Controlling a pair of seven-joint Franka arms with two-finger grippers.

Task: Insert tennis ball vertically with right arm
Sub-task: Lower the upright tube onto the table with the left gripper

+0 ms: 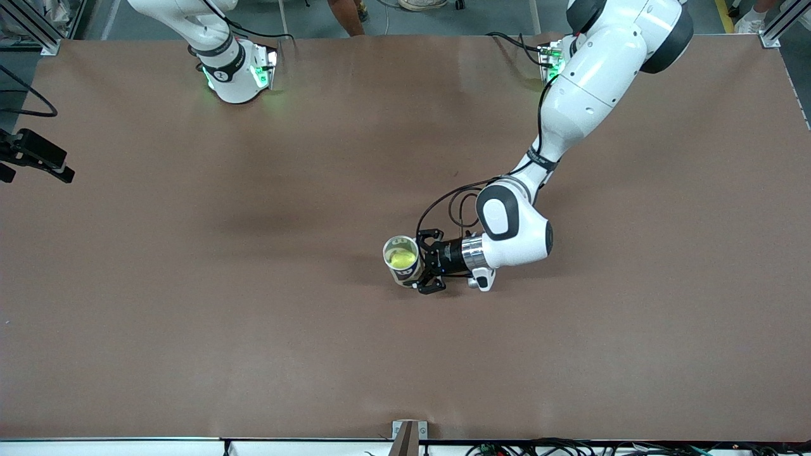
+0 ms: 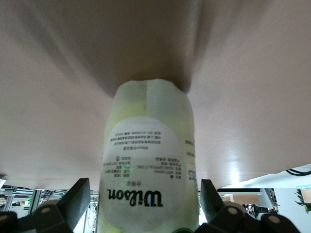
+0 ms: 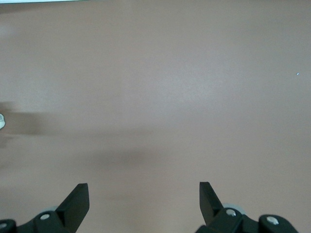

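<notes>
A clear Wilson tube can (image 1: 407, 271) stands upright on the brown table (image 1: 190, 285), and a yellow tennis ball (image 1: 402, 258) sits inside it below the open rim. My left gripper (image 1: 423, 261) reaches in at a downward slant from the left arm's end and is open, one finger on each side of the can. In the left wrist view the can (image 2: 148, 165) fills the space between the fingers (image 2: 80, 194), with a narrow gap at each side. The right arm (image 1: 218, 47) rises out of the front view. Its gripper (image 3: 143, 186) hangs open over bare table with nothing between the fingers.
A black gripper juts over the table edge at the right arm's end. A black cable loop (image 1: 443, 202) hangs off the left wrist. A small bracket (image 1: 408, 434) sits at the table edge nearest the front camera.
</notes>
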